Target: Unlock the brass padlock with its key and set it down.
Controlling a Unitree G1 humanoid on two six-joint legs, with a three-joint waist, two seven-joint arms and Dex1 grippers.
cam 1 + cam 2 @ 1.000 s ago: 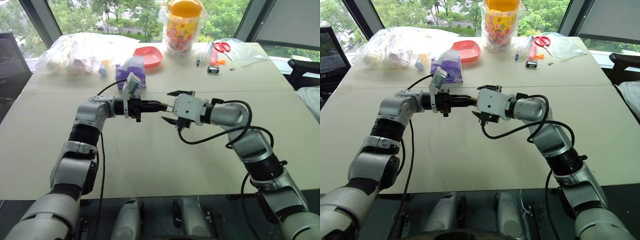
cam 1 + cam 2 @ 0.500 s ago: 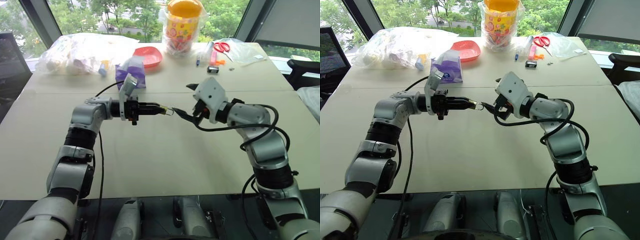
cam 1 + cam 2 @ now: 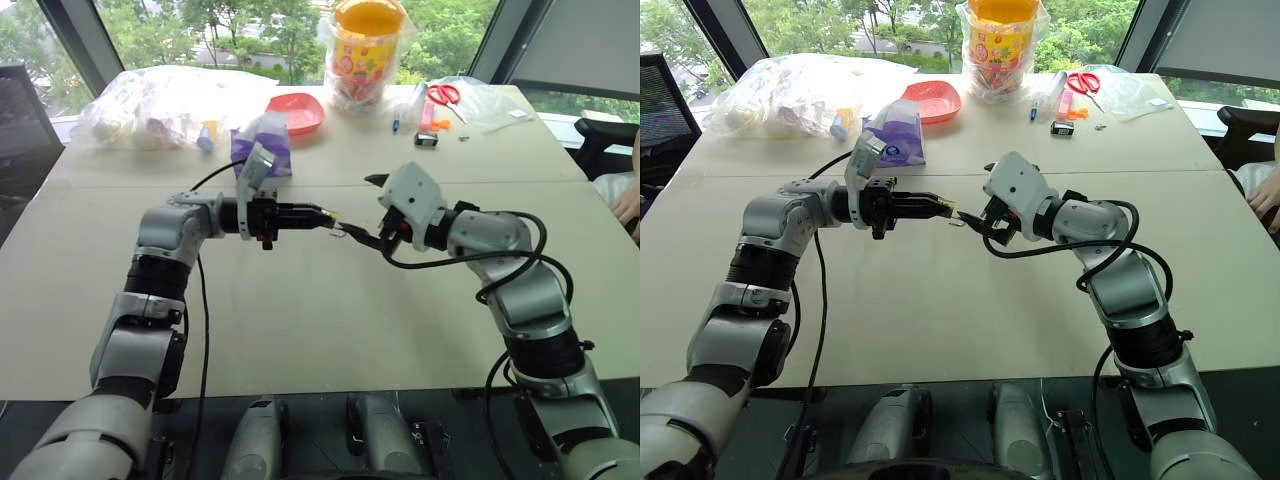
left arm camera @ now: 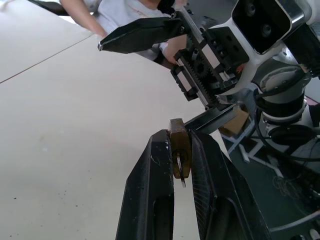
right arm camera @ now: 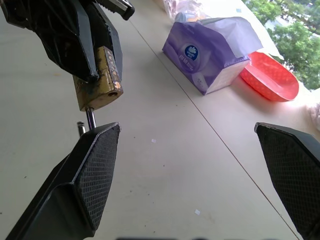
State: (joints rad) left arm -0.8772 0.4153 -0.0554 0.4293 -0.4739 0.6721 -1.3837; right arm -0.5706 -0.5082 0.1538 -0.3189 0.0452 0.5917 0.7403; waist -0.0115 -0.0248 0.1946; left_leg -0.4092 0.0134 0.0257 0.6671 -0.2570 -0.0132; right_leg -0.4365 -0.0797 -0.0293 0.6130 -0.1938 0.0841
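My left tool (image 4: 181,150) is clamped on the brass padlock (image 5: 98,80), holding it in the air above the desk (image 3: 300,330), roughly level with my right tool (image 5: 187,165). The padlock's silvery shackle points toward my right tool, whose fingers stand wide apart; one finger (image 5: 85,170) sits just beside the shackle end. Whether they touch I cannot tell. Further back on the desk are a purple tissue pack (image 5: 215,55) and a red dish (image 5: 270,77).
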